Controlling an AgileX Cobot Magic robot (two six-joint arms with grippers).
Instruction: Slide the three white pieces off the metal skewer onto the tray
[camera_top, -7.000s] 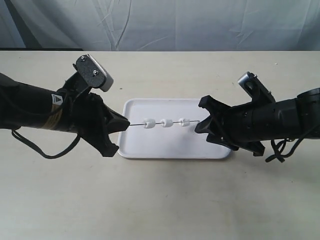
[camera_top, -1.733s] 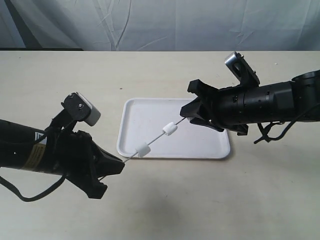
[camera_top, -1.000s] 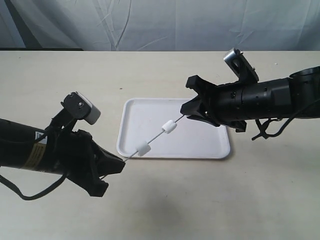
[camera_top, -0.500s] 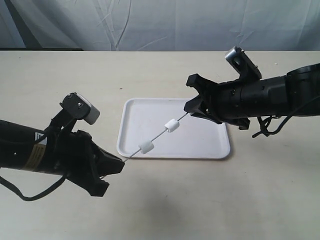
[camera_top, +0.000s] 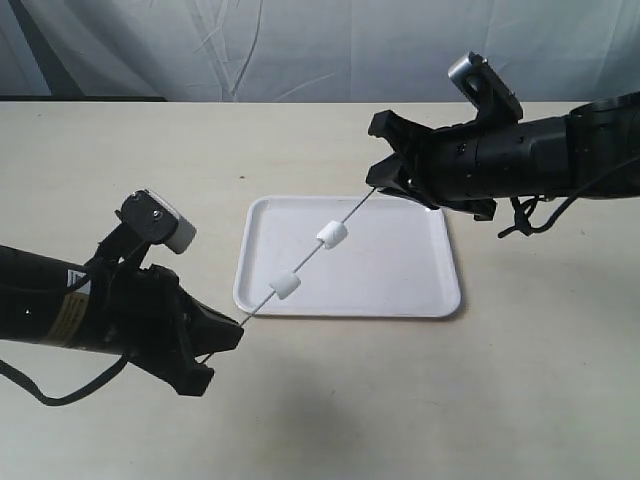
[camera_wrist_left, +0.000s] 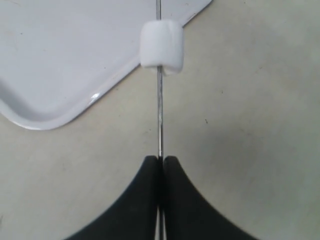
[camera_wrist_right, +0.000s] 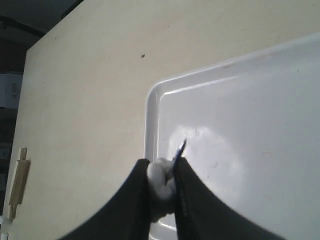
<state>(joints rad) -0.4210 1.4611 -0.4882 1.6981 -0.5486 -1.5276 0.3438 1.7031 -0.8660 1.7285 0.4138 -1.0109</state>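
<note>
The thin metal skewer (camera_top: 300, 270) slants across the white tray (camera_top: 400, 290). My left gripper (camera_top: 236, 328) is shut on its lower end, off the tray's near left corner; the wrist view shows the rod (camera_wrist_left: 160, 120) clamped between the black fingertips (camera_wrist_left: 150, 167). Two white pieces (camera_top: 285, 285) (camera_top: 331, 236) sit on the rod over the tray, the nearer one (camera_wrist_left: 161, 44) above the tray's rim. My right gripper (camera_top: 378, 187) is raised over the tray's far edge, shut on the third white piece (camera_wrist_right: 161, 185) with the skewer tip (camera_wrist_right: 179, 150) beside it.
The tray (camera_wrist_right: 260, 125) lies on a pale tabletop (camera_top: 330, 400). A wrinkled light cloth backdrop (camera_top: 320, 50) hangs behind the table's far edge. Cables (camera_top: 540, 215) trail from the right arm.
My right gripper has risen and moved toward the far edge with its skewer end, steepening the rod. The two free pieces shifted slightly along with it. The left gripper has moved toward the near side and a little lower.
</note>
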